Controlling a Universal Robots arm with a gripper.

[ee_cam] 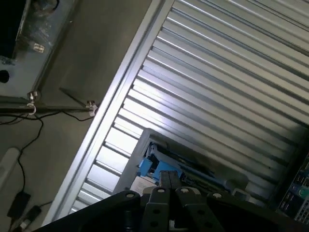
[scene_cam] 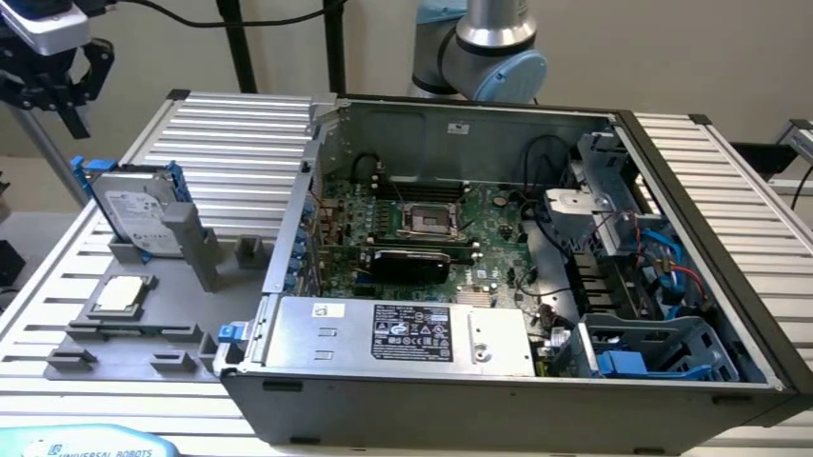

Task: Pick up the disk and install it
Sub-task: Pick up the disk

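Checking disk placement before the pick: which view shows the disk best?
The exterior view: the disk stands upright in a grey holder, its white label facing the camera. The wrist view catches one blue rail and part of the disk's edge.

PC case open on slatted table | grey fixture beside it | chip on fixture

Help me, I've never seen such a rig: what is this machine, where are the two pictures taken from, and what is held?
A robot arm works over a slatted metal table. One picture comes from a camera off the arm; the other from a camera on its wrist, looking past its pincer, which is shut and holds nothing. On the table sit an open computer case and a grey stand with the disk standing on edge in it, and a small silver chip nearby.
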